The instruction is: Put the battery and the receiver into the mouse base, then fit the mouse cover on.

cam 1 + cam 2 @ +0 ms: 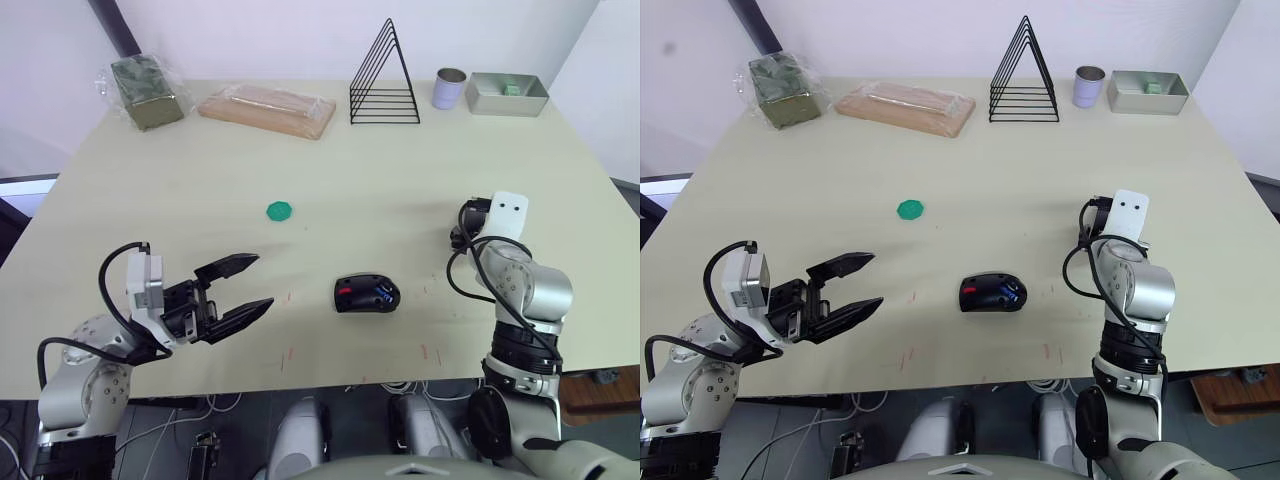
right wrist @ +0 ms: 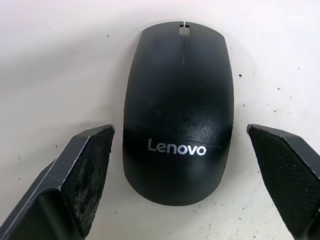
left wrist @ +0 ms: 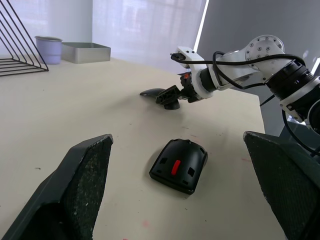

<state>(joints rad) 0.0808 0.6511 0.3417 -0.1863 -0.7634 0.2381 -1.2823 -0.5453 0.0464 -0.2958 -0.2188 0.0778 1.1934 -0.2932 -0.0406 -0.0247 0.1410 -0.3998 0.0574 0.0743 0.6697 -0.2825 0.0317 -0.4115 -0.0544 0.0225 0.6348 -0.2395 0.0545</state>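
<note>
The mouse base [image 1: 366, 294], black with a red patch, lies near the table's front edge, a little right of centre. The blue battery [image 1: 382, 294] shows inside its hollow top. I cannot make out the receiver. My left gripper [image 1: 264, 280] hovers open to the left of the base, pointing at it, with nothing between its fingers [image 3: 85, 185]. My right gripper [image 1: 468, 222] is to the right and farther back, pointing down over the mouse cover [image 2: 180, 115]. That smooth dark shell lies flat on the table, with one open finger on each side and neither touching it.
A green disc [image 1: 279, 210] lies mid-table. Along the back edge stand a bagged green block [image 1: 147, 90], a wrapped wooden board [image 1: 266, 108], a black wire rack [image 1: 385, 80], a cup [image 1: 450, 88] and a metal tin [image 1: 507, 95].
</note>
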